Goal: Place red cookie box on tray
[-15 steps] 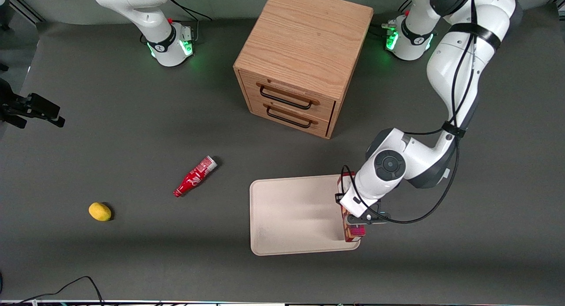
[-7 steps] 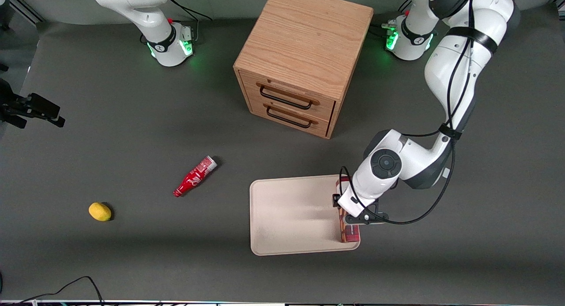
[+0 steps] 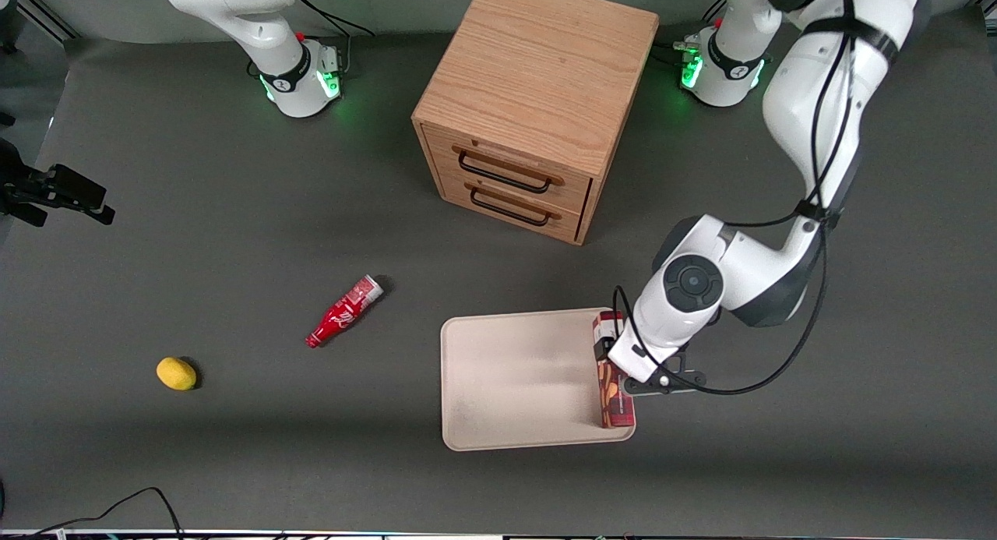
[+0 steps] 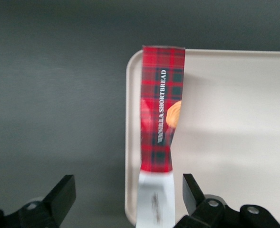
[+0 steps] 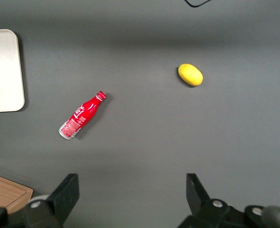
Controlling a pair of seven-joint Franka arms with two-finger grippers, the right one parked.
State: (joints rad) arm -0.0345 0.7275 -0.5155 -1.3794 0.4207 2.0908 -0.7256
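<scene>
The red cookie box [image 4: 161, 118] is glossy printed cardboard; the tray [image 3: 514, 380] smooth matt plastic-looking cream; the drawer cabinet [image 3: 537, 96] grained wood; the gripper [image 4: 125, 202] above has black fingers spread.

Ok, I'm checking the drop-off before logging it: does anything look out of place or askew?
The cookie box stands on a narrow side along the tray's edge nearest the working arm, not flat. The open end effector sits astride its white end. A soda bottle lies tipped over on the table.
</scene>
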